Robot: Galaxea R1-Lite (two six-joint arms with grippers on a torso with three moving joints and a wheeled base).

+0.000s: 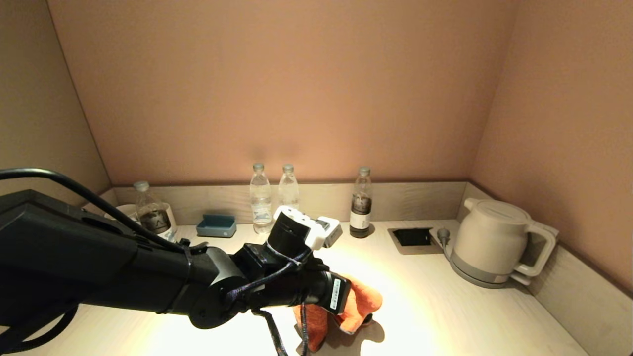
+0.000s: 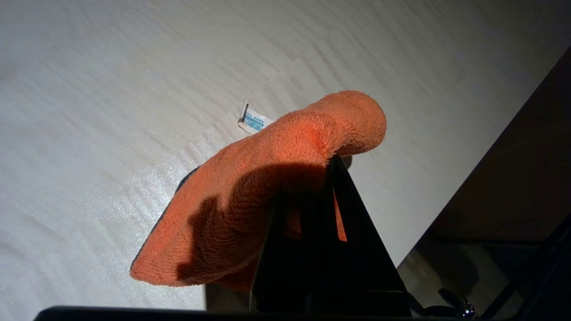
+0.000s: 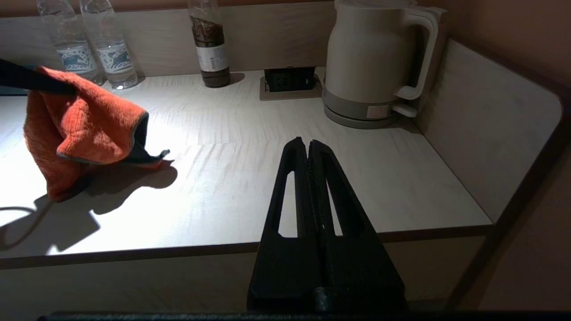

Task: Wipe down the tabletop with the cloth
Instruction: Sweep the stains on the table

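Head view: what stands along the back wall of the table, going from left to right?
Dark-label bottle → blue box → two clear water bottles → another dark-label bottle → socket hole → kettle.

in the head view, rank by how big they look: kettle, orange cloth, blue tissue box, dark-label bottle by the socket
1. kettle, clearly largest.
2. orange cloth, though the left arm hides part of it and it hangs nearer the camera, so its rank is unsure.
3. dark-label bottle and blue tissue box look about alike: the bottle tall and narrow, the box low and wide.
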